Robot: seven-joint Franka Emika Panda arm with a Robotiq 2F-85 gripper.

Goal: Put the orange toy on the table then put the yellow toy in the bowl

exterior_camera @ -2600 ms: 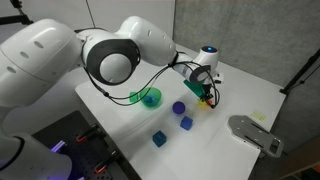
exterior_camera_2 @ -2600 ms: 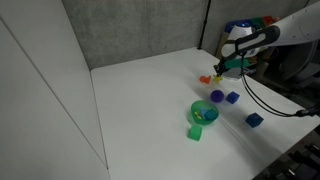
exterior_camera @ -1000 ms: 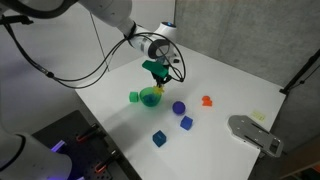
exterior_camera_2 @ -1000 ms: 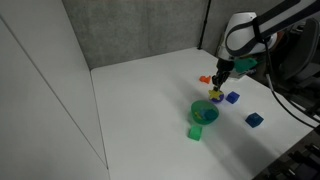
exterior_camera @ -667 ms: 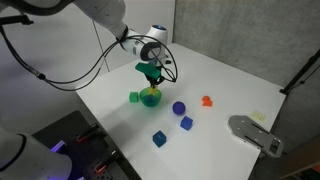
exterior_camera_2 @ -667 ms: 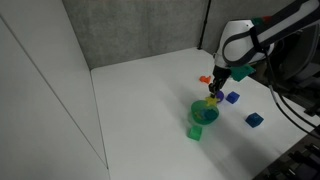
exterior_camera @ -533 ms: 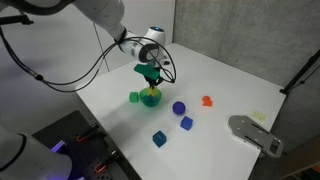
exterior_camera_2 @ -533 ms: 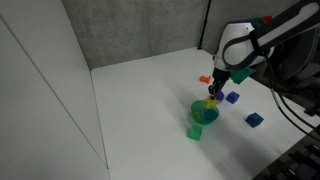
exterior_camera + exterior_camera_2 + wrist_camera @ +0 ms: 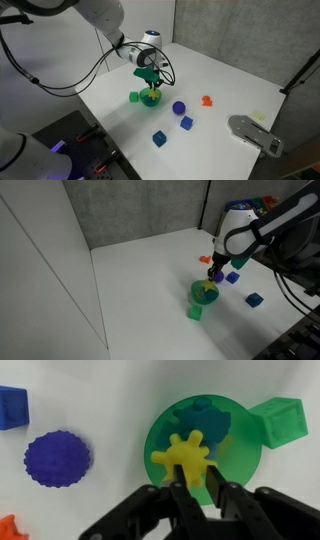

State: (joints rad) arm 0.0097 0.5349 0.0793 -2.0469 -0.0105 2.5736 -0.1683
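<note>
Over the white table [image 9: 240,95] the gripper [image 9: 196,484] hung above the bowl [image 9: 160,425] at frame centre, its fingers [image 9: 180,500] letting go of the yellow toy [image 9: 186,454]. Let go off-centre, I'd judge, the toy might strike the rim or the teal piece [image 9: 205,415] inside and bounce out. Nothing blocked the drop: the green cube [image 9: 278,420] sat just right of the bowl, the purple toy [image 9: 57,458] left, the orange toy [image 9: 8,528] on the table, lower left.

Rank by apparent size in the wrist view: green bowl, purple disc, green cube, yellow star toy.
translucent green bowl
purple ridged disc
small green cube and pale yellow star toy: too alike to rank
</note>
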